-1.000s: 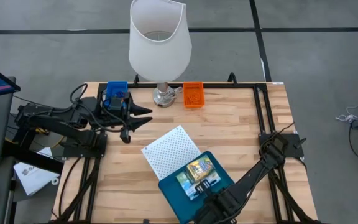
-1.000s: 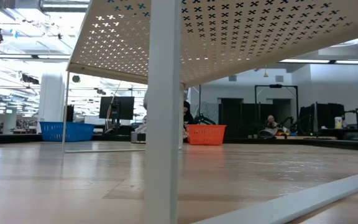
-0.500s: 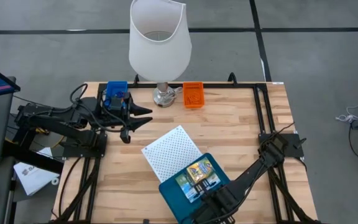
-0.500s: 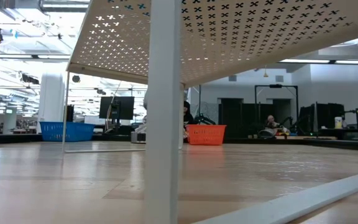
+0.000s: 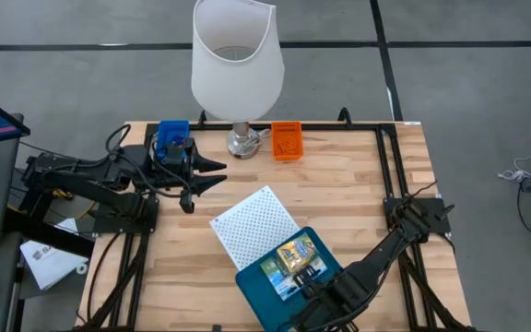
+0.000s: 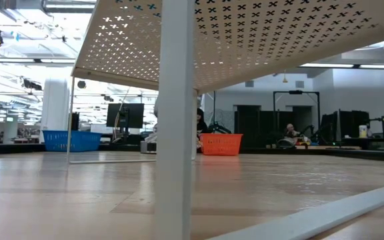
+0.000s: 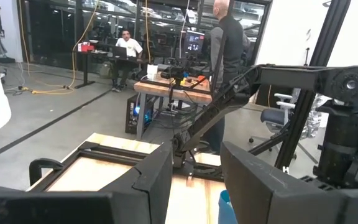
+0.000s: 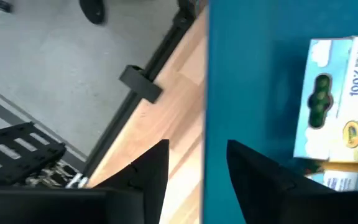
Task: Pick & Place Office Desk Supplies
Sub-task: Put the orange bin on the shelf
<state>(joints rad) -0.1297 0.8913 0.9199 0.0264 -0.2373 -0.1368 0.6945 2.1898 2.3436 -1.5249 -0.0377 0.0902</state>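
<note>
Teal tray [image 5: 258, 281] sat at table's [image 5: 358, 180] 6 o'clock edge, two printed boxes [image 5: 292, 262] lying flat inside, touching. Right hand [image 5: 304, 312] hovered just nearer, over tray's rim, fingers parted, holding nothing. Boxes judged light, stiff cardboard, crushable; grip across short sides. White perforated shelf [image 5: 253, 224] beyond. Left hand [image 5: 208, 178] waited at 10 o'clock, partly open, empty.

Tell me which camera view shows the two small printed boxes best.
The high view: both printed boxes lie side by side on the blue tray. The right wrist view shows one box close and only an edge of the other. The low and left wrist views show neither.
</note>
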